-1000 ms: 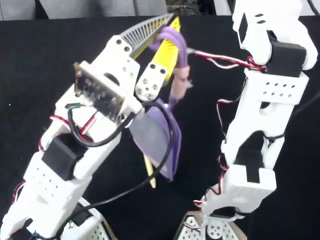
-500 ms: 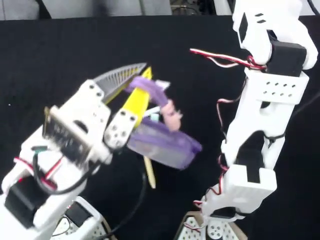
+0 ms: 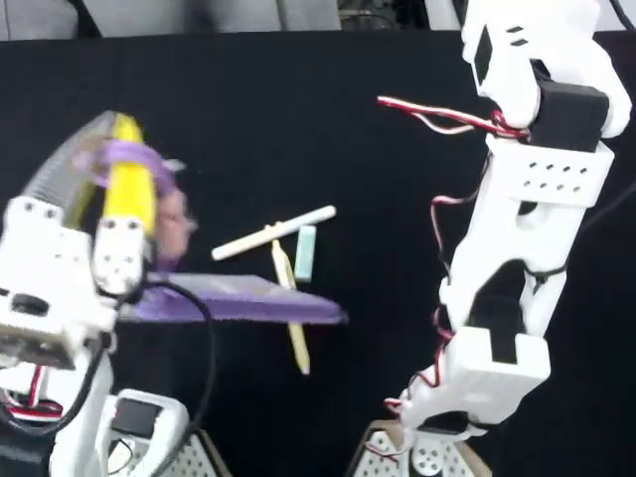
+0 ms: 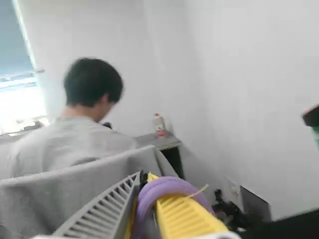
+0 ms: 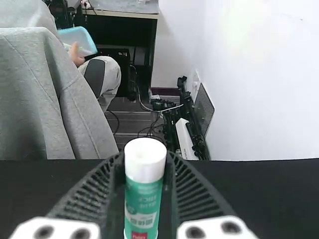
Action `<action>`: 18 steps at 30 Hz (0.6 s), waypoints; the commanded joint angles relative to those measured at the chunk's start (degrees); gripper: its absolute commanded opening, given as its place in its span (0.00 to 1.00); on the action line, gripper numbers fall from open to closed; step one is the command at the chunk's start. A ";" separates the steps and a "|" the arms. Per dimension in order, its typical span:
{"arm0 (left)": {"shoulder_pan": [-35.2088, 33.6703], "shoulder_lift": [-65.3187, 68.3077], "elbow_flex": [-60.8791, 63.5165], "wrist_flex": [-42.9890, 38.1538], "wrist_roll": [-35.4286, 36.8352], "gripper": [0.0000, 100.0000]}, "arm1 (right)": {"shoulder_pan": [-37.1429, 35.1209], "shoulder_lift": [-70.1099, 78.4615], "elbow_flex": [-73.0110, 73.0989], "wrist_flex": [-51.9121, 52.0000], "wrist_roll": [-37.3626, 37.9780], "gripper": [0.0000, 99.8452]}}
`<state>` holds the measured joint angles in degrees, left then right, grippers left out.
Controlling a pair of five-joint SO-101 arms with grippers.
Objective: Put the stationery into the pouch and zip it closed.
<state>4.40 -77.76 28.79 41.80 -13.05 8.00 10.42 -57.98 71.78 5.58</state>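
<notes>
Left tool [image 3: 111, 127]: raised above the left side of the black table [image 3: 397, 149], pointing away from the arm bases. Grey ribbed finger [image 3: 62, 169] and yellow finger [image 3: 127, 184] drawn together on a purple loop of the pouch [image 3: 238, 300]. Same grip seen in the left wrist view at the left tool [image 4: 144, 175], with purple material of the pouch [image 4: 162, 191] pinched between the two fingers.

Pouch: held off the table, seen nearly edge-on in the high view as a flat purple band running from the left tool toward the table centre. Blurred pink tag [image 3: 174, 214] just beside the yellow finger.

Loose stationery on the table near the centre: white pen [image 3: 273, 234] lying slantwise; light blue eraser [image 3: 305, 250] just beside it; yellow pencil [image 3: 299, 348] crossing under the pen, its middle hidden by the pouch.

Right tool [image 5: 144, 158]: clamped on a glue stick [image 5: 144, 199], white cap outward, green body between the ribbed fingers. Right arm [image 3: 527, 199] standing upright at the right side of the table, well apart from the pouch.
</notes>
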 commanded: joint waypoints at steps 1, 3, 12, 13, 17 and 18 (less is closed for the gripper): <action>-7.16 5.36 1.80 -8.00 0.26 0.03 | 0.18 -0.31 -2.51 0.18 -0.44 0.01; -8.66 9.23 2.07 -9.67 0.26 0.03 | 0.18 -0.31 -2.51 0.18 -0.44 0.01; -9.54 25.14 -4.62 -15.74 0.44 0.03 | 0.18 -0.31 -2.42 0.18 -0.44 0.01; -9.54 26.37 -6.11 -15.56 0.26 0.03 | 0.18 -0.31 -2.42 0.18 -0.44 0.01; -12.88 28.92 -9.71 -15.21 0.44 0.03 | 0.26 -0.31 -2.42 0.18 -0.44 0.01; -13.67 29.01 -9.71 -15.21 0.44 0.03 | 0.26 -0.31 -2.51 0.18 -0.44 0.01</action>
<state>-5.98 -49.80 24.22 27.56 -13.05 8.00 10.42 -57.98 71.78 5.58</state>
